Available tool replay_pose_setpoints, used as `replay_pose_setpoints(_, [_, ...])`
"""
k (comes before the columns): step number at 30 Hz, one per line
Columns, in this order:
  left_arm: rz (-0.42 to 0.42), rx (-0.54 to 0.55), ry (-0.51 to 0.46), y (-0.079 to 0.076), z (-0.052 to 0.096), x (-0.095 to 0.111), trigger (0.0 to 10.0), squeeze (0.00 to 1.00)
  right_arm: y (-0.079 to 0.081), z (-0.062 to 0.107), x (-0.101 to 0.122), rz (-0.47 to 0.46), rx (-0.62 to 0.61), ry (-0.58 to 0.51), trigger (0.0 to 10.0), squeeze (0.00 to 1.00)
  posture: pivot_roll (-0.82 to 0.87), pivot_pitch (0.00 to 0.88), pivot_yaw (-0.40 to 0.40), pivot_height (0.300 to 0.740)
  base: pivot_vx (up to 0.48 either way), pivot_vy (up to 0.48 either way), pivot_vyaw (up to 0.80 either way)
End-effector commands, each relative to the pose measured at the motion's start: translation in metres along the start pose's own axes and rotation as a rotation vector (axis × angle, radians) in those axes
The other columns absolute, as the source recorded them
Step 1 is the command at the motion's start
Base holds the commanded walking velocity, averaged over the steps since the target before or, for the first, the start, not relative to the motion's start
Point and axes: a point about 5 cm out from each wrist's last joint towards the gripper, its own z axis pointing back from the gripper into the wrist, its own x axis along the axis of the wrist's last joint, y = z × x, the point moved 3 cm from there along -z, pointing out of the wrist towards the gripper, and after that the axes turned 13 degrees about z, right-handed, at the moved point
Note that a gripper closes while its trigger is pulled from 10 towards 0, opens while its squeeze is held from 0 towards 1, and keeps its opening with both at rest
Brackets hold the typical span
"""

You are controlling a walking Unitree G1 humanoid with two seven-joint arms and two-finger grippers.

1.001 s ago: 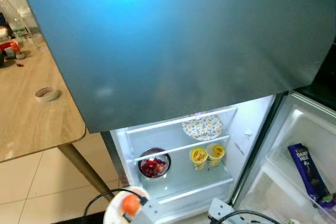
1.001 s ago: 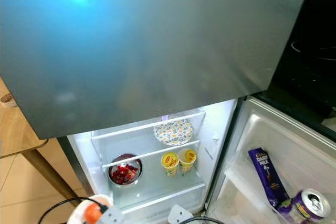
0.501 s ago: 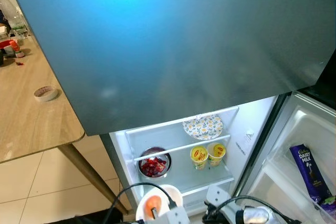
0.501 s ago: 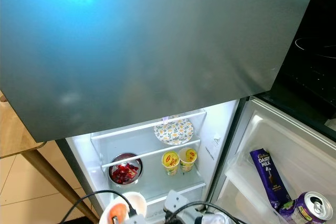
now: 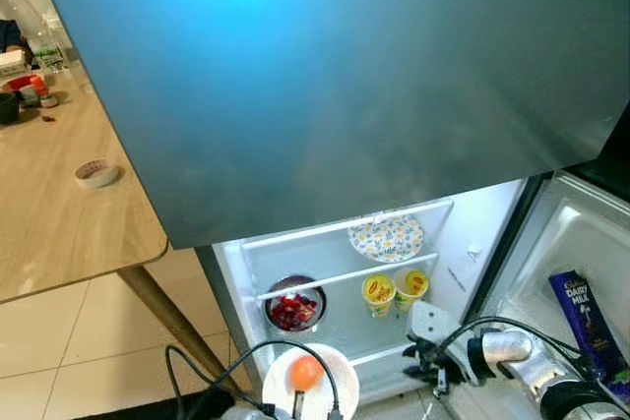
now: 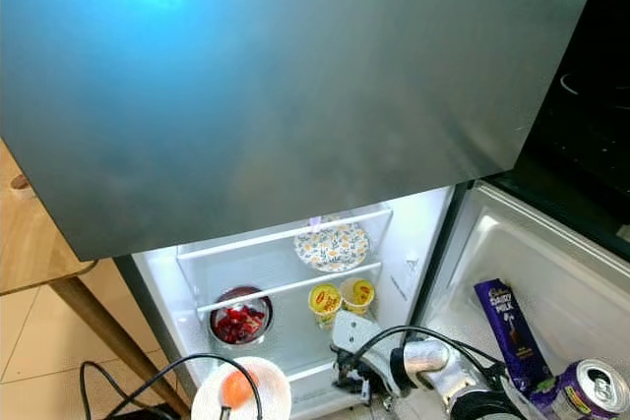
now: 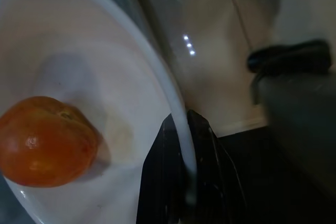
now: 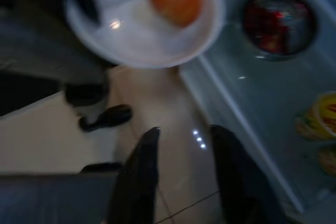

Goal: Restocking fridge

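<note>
A white plate (image 5: 330, 395) with an orange tomato (image 5: 306, 373) on it hovers low in front of the open fridge (image 5: 335, 253). My left gripper (image 7: 184, 125) is shut on the plate's rim (image 7: 178, 114), and the tomato (image 7: 46, 141) rests near the plate's middle. Just right of the plate, my right gripper (image 5: 425, 369) reaches toward the lower shelf, open with nothing between its fingers (image 8: 140, 174). On the fridge shelves sit a patterned plate (image 5: 386, 237), a steel bowl of red pieces (image 5: 292, 308) and two yellow cups (image 5: 378, 290).
The closed upper fridge door (image 5: 335, 76) looms overhead. The open lower door (image 5: 566, 243) on the right holds a purple chocolate bar (image 5: 583, 320) and a can (image 6: 591, 389). A wooden table (image 5: 59, 213) on the left carries a tape roll (image 5: 96, 173) and a bottle (image 5: 37, 36); its leg (image 5: 167, 317) slants near the fridge.
The plate with the tomato has moved right toward the fridge opening. My right arm has risen into view and stretched toward the lower shelf.
</note>
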Motion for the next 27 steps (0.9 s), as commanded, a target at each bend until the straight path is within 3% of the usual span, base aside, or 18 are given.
replay_pose_setpoints(1, [-0.073,0.009,-0.027,0.007,0.004,0.003,10.0,0.0,-0.001,0.002,0.004,0.05,0.05,0.008,10.0,1.0,-0.06,0.008,0.044,0.74,0.0,0.0,0.0])
replay_pose_setpoints(3, [-0.191,0.03,-0.069,0.015,0.011,0.004,10.0,0.0,0.0,0.01,0.003,0.105,0.14,0.042,10.0,1.0,-0.06,0.008,0.044,0.74,0.0,0.0,0.0])
replay_pose_setpoints(7, [-0.256,0.053,-0.115,0.021,0.017,0.006,10.0,0.0,-0.002,0.012,0.005,0.137,0.155,0.05,10.0,1.0,-0.06,0.006,0.049,0.74,0.0,0.0,0.0])
replay_pose_setpoints(11, [-0.37,0.022,-0.232,0.019,0.028,0.015,10.0,0.0,-0.008,0.011,0.014,0.214,0.157,0.054,10.0,1.0,-0.06,0.005,0.047,0.74,0.0,0.0,0.0])
replay_pose_setpoints(14, [-0.425,-0.017,-0.27,0.013,0.032,0.017,10.0,0.0,-0.011,0.011,0.017,0.262,0.164,0.063,10.0,1.0,-0.06,0.005,0.047,0.74,0.0,0.0,0.0])
replay_pose_setpoints(21, [-0.466,-0.063,-0.317,0.006,0.036,0.02,10.0,0.0,-0.013,0.013,0.021,0.394,0.2,0.12,10.0,1.0,-0.06,0.007,0.056,0.74,0.0,0.0,0.0])
replay_pose_setpoints(22, [-0.47,-0.065,-0.315,0.006,0.037,0.019,10.0,0.0,-0.011,0.015,0.02,0.419,0.225,0.136,10.0,0.87,-0.06,0.007,0.056,0.74,0.0,0.0,0.0])
replay_pose_setpoints(23, [-0.473,-0.066,-0.313,0.006,0.037,0.018,10.0,0.0,-0.009,0.016,0.019,0.436,0.243,0.146,10.0,0.87,-0.06,0.007,0.056,0.74,0.0,0.0,0.0])
replay_pose_setpoints(24, [-0.476,-0.065,-0.313,0.007,0.037,0.017,10.0,0.0,-0.008,0.018,0.018,0.455,0.26,0.156,10.0,0.0,-0.06,0.007,0.056,0.74,0.0,0.0,0.0])
replay_pose_setpoints(27, [-0.479,-0.063,-0.317,0.007,0.038,0.017,10.0,0.0,-0.008,0.02,0.018,0.474,0.271,0.163,10.0,0.0,-0.07,0.008,0.055,0.74,0.0,0.0,0.0])
